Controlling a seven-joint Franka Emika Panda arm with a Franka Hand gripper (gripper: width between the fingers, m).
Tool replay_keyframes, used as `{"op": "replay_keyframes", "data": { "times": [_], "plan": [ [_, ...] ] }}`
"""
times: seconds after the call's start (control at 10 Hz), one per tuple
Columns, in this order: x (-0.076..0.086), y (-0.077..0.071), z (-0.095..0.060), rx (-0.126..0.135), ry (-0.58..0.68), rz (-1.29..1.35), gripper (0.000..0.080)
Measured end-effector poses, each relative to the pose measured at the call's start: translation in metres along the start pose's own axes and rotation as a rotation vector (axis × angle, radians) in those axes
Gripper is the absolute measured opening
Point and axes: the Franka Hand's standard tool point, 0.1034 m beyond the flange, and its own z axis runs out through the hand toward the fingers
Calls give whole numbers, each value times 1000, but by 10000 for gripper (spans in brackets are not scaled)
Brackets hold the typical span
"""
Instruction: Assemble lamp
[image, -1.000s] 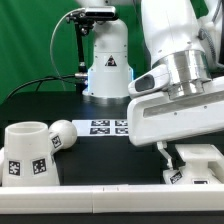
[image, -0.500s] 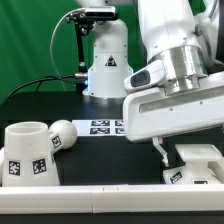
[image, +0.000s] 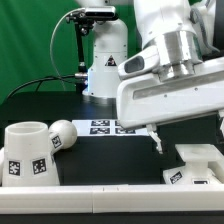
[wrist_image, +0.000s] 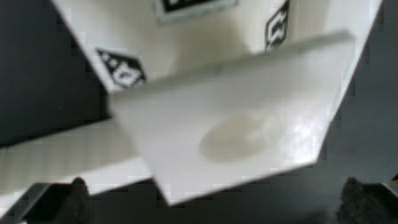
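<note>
**Open gripper rising over lamp base**

The Panda's gripper (wrist_image: 217, 198) hangs above the square base (image: 196, 160), fingers (wrist_image: 59, 200) spread wide and holding nothing. The base sits at the exterior view's right, socket recess facing up. The job in hand appears to be backing away from the base; the fingers are rising, without gripping its sides. The bulb (image: 62, 133) lies just beside the shade (image: 27, 150), well apart at the left, past the marker board (image: 108, 126). Nothing blocks the ascent.
</note>
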Motion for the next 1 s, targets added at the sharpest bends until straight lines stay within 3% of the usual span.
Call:
{"op": "replay_keyframes", "data": {
  "times": [0.2,0.4,0.6,1.0],
  "plan": [
    [15,23,-33,-22,-66,-12,698],
    [23,42,-49,-41,-102,2,698],
    [37,35,-55,-30,-109,15,698],
    [34,39,-55,-33,-114,26,698]
  ]
}}
